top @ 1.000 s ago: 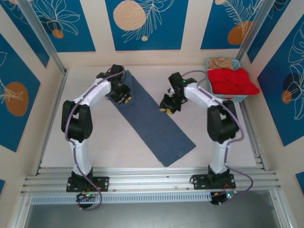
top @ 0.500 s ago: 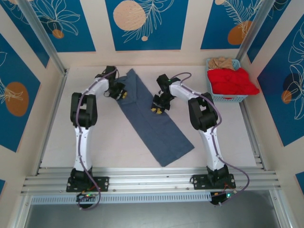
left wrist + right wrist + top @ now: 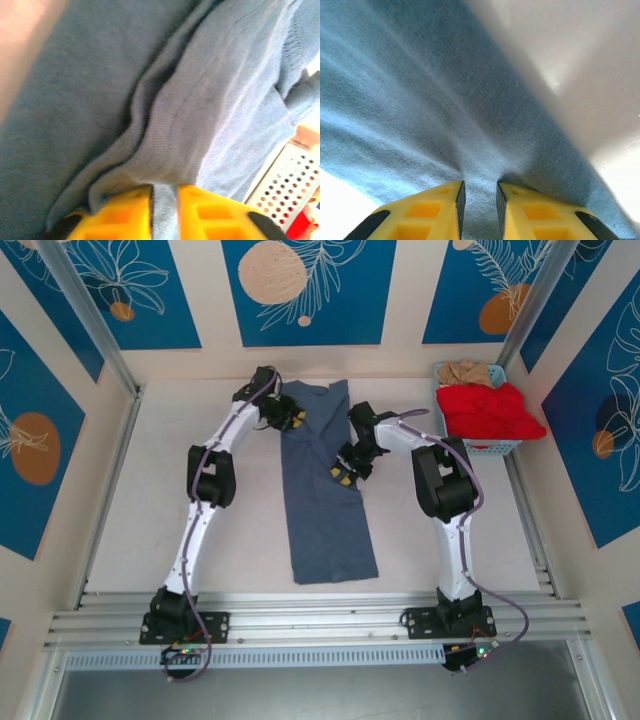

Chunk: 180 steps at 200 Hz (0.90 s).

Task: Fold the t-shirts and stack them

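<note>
With left gripper [image 3: 165,202] and right gripper [image 3: 480,202] each part open on the slate-blue t-shirt [image 3: 325,525], uneven pulling could skew its fold.

We look down on a pale, matt worktop [image 3: 150,500] closed in on three sides by cream walls carrying deep-blue panels [image 3: 305,290] with white line-drawn leaves and flowers and peach or orange discs. Bare aluminium posts [image 3: 85,315] slant up at the two far corners, ribbed aluminium rails [image 3: 320,615] run across the near edge, and a dull grey strip [image 3: 320,690] lies below them. The light is bright and even, with only soft shadows.
</note>
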### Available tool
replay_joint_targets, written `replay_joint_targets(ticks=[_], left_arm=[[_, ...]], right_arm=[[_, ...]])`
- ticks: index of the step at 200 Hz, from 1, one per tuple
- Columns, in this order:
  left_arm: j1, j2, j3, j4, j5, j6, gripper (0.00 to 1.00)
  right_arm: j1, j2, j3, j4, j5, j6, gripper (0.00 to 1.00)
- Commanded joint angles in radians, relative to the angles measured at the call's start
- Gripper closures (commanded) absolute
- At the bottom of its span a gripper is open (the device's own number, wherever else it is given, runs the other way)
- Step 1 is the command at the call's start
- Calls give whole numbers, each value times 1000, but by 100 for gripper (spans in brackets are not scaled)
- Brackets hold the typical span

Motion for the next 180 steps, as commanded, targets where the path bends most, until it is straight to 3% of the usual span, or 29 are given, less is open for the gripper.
replay_joint_targets(ticks=[1,21,31,58,99,112,136,180], left_arm=[[8,-58,22,-44,-42,38,70],[-2,-228,-17,-150,-113,171,59],[-11,-342,-132,-183,-132,225,57],[-54,-696,-698,-160,-59,282,57],[-205,-1163,-1509,-209,46,351,57],[-257,-1310,-1696,-149,89,282,46],[-388,-1444,-1866,3,118,116,40],[-520,-1383,-1921,222,58,-35,42]], right_arm=[[1,-76,0,-8,42,-14,72],[8,-183,-25,-2,73,-58,66],[9,-242,-61,-4,84,-71,63],[3,-450,-282,9,75,-87,60],[-2,-779,-644,-105,-16,-126,57],[-2,-863,-735,-154,-64,-142,53],[1,-960,-894,-182,-169,-144,52],[10,-1031,-1050,-99,-242,-107,50]])
